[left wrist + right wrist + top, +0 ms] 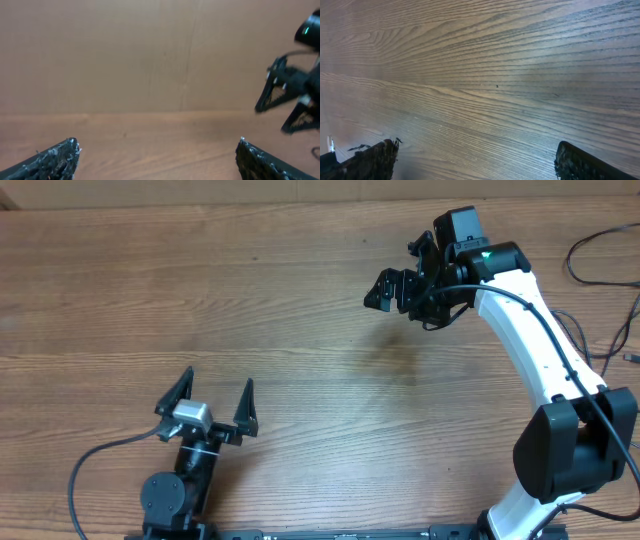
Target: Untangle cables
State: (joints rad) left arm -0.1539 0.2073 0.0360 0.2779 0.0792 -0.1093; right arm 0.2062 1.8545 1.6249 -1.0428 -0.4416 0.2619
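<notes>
The left pincer (pixel 218 377) stands released, its two dark fingers spread wide with nothing between them; under and ahead of it there is only bare wooden table (pixel 300 330). The right pincer (pixel 392 292) is also released, jaws far apart and holding nothing, and its wrist view shows just wood grain between the fingertips. Seen from the left pincer, the right one hangs ahead and off to the right, well apart from it. The cables (pixel 573 255) are in neither pincer. They lie well behind the right pincer, beyond its white arm (pixel 520 320), as thin black cords at the table's edge, partly cut off by the frame. They are farther still from the left pincer. Whether the cords are looped together cannot be told from here.
</notes>
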